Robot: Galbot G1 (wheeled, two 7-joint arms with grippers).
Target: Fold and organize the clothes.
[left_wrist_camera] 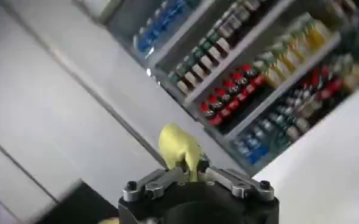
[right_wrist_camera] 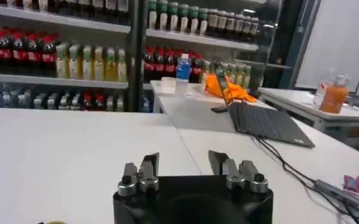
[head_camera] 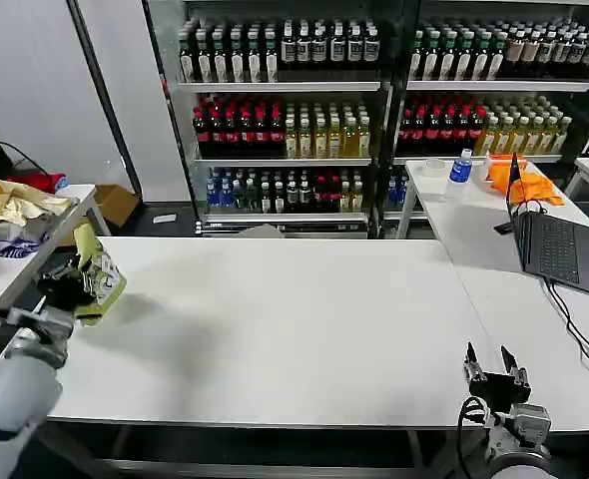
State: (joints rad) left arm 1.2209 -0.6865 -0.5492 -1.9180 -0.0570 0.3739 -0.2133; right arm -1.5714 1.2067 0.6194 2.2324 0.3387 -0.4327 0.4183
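Observation:
My left gripper (head_camera: 78, 280) hovers over the left end of the white table (head_camera: 275, 329), shut on a bunched piece of the lime clothes (head_camera: 102, 276). From the left wrist camera the yellow-green fabric (left_wrist_camera: 178, 148) sticks up out of the pinched jaws of that gripper (left_wrist_camera: 191, 173). The rest of the garment is hidden. At the table's front right edge my right gripper (head_camera: 494, 371) stands open and empty; in its own wrist view the right gripper (right_wrist_camera: 184, 165) has its fingers spread apart over bare tabletop.
A side table at far left holds a heap of pale yellow and purple cloth (head_camera: 10, 205). At the right, a second table carries a laptop (head_camera: 559, 249) with cables, a bottle (head_camera: 461, 167) and an orange cloth (head_camera: 524, 185). Drink shelves (head_camera: 374, 110) stand behind.

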